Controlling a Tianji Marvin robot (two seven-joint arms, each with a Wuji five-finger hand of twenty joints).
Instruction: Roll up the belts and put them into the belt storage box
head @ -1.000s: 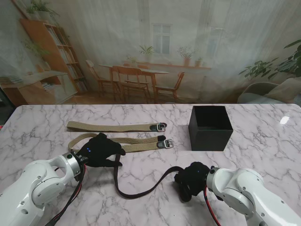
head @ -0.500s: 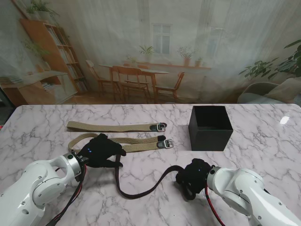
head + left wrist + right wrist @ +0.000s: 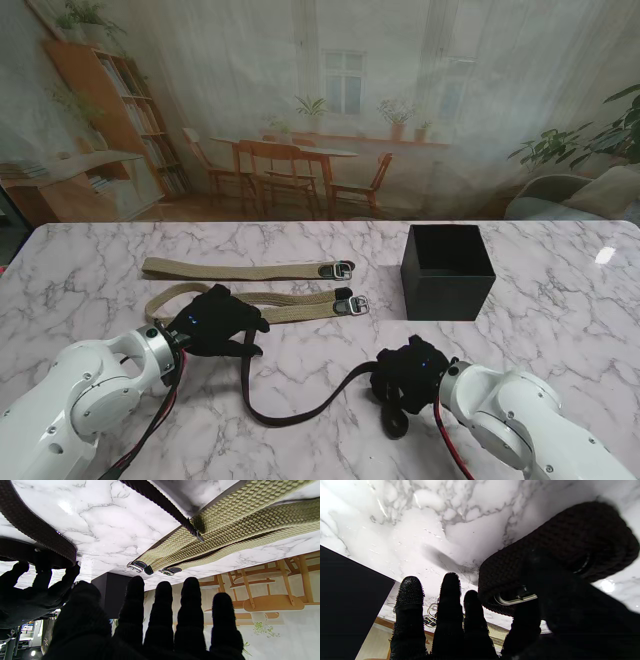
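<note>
I am looking down at the marble table (image 3: 560, 300). My right hand (image 3: 408, 378) is sitting palm-down near me, right of centre, and the right wrist view shows it pinching the coiled buckle end of the dark brown belt (image 3: 300, 408) between thumb and forefinger while the other three fingers (image 3: 450, 600) are sticking out straight. The loose part of that belt is trailing left in a curve toward my left hand (image 3: 215, 318), which is hovering above the table with its fingers spread and gripping nothing, its fingertips over the near tan belt (image 3: 300, 306). The dark strap's tip is lying across that tan webbing in the left wrist view. The far tan belt (image 3: 245, 269) is lying straight, farther from me. The black storage box (image 3: 447, 271) is standing open-topped on the right, well apart from both hands.
</note>
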